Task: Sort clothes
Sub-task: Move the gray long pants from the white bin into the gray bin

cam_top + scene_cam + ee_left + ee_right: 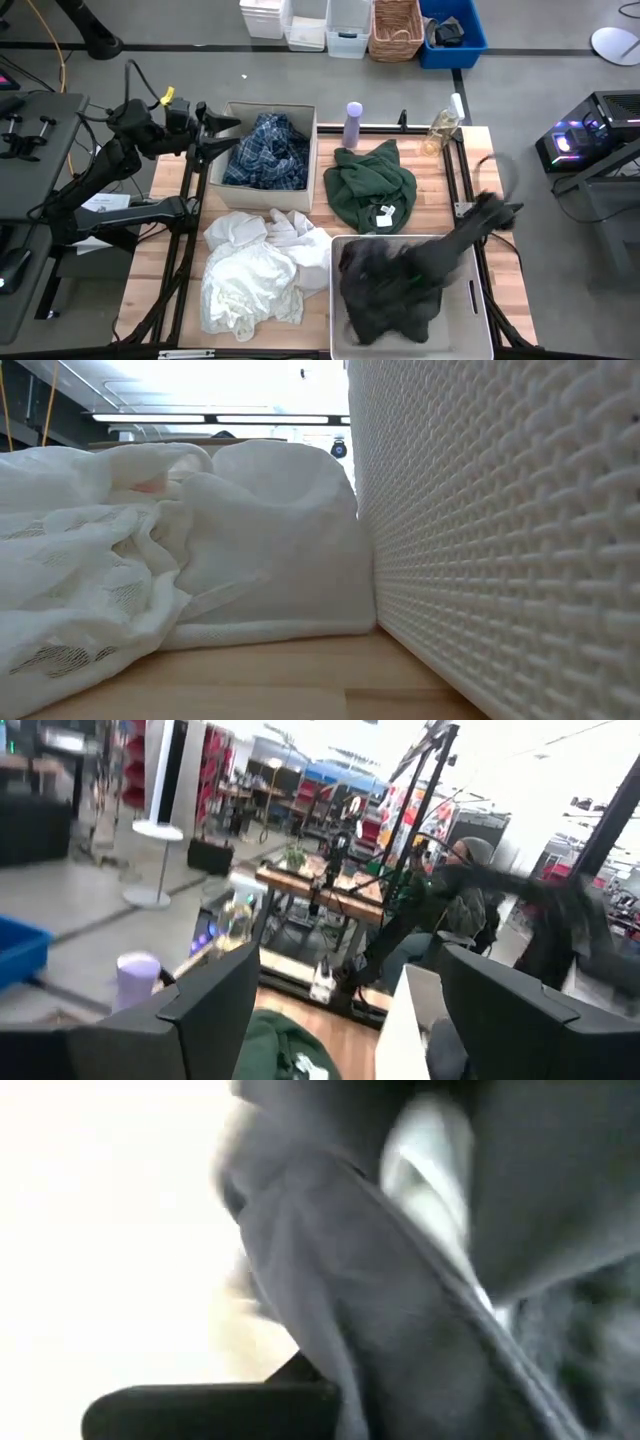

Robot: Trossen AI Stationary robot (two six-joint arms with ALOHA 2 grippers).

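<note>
The dark grey top (pixel 385 290) is held by my right gripper over the white bin (pixel 478 300) at the near right. My right gripper (pixel 425 262) reaches over that bin from the right and is lost against the dark cloth, which fills much of the right wrist view (pixel 400 1310). The blue-and-white plaid shirt (pixel 268 150) lies in a white box (pixel 228 110) at the far left. My left gripper (pixel 218 125) hangs open and empty over that box's left edge. The dark green top (pixel 368 185) lies on the table's middle. White pieces (pixel 255 265) are heaped at the near left.
A lavender bottle (pixel 353 125) and a clear bottle (pixel 443 128) stand at the far edge. In the low view the white heap (pixel 150 550) lies against the bin's woven wall (pixel 500 530). Baskets and bins stand on the floor beyond the table (pixel 396 28).
</note>
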